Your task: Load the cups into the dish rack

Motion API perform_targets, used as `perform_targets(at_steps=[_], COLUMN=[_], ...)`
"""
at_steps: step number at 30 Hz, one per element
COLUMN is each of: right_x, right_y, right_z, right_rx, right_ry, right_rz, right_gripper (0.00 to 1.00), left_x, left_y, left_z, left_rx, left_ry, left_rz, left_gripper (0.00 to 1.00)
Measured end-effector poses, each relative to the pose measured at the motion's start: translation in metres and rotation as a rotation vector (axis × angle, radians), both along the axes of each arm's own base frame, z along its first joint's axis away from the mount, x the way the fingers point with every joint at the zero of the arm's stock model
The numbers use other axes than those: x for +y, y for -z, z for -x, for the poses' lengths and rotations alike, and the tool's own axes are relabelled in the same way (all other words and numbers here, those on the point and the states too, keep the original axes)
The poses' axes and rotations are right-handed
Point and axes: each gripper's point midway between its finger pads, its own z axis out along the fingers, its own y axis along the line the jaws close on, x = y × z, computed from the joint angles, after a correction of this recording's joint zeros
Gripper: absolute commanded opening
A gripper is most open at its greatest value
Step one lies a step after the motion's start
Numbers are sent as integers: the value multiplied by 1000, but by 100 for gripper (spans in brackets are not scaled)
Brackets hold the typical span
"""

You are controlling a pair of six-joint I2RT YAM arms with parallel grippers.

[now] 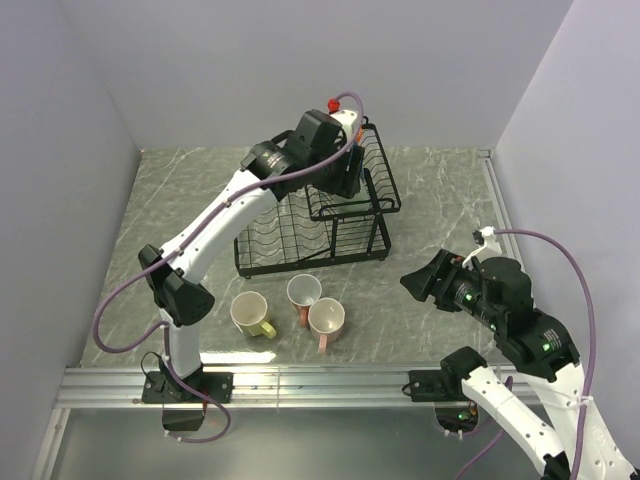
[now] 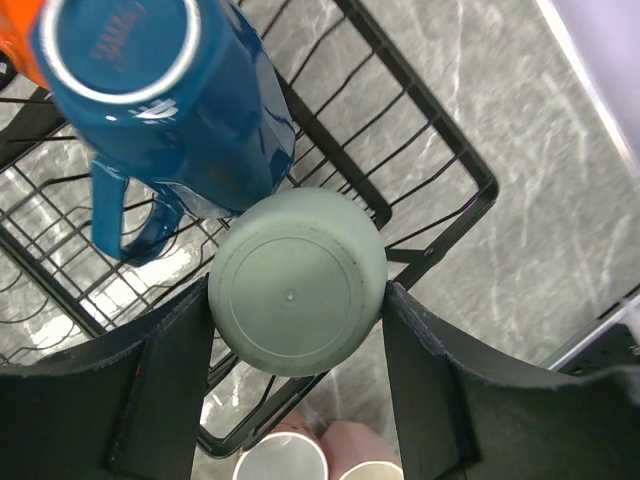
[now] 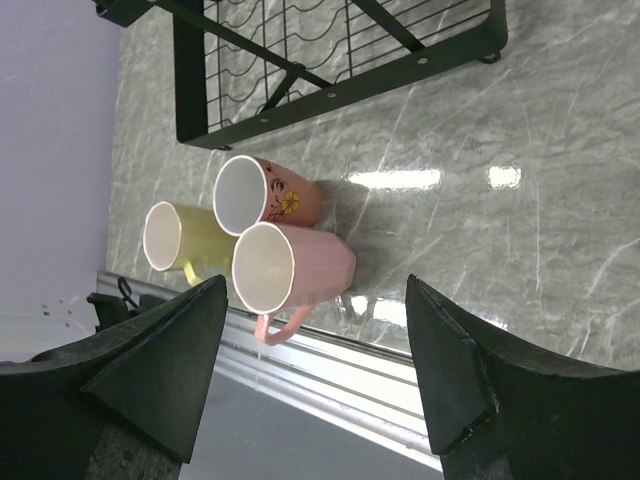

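Note:
My left gripper [image 1: 345, 172] hangs over the upper basket [image 1: 378, 165] of the black wire dish rack [image 1: 290, 245]. Its fingers [image 2: 180, 340] press both sides of an upside-down pale green cup [image 2: 298, 282]. A blue cup [image 2: 190, 110] lies upside down in the basket beside it, with an orange cup [image 2: 18, 50] at the edge. On the table in front of the rack stand a yellow cup [image 1: 250, 314], a salmon flowered cup [image 1: 304, 293] and a pink cup [image 1: 327, 319]. My right gripper [image 1: 415, 282] is open and empty to their right, facing them in the right wrist view [image 3: 295, 265].
The rack's lower tray [image 3: 330, 90] with plate slots lies just behind the three cups. A metal rail [image 1: 320, 385] runs along the near table edge. Grey walls close in the left, back and right sides.

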Motion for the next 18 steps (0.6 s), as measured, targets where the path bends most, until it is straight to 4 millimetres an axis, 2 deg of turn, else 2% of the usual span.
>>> perform_targets(at_steps=[5,11,14,18], right_x=[2,5,6,8], right_y=[1,6,7,6], right_z=[0,-2,-3,-5], right_rx=[4,15,15,9], right_ry=[-11,-26,-33,-48], right_rz=[-3,10,15,15], right_gripper=[78,78,78,78], left_x=[-6,-7,-7,-5], left_y=[15,15,14,9], left_z=[3,3,3,5], left_rx=[6,-3,-3,-7], left_ry=[12,8,8,3], left_rz=[-54,-61,-59,-48], left_gripper=[66,81,98,99])
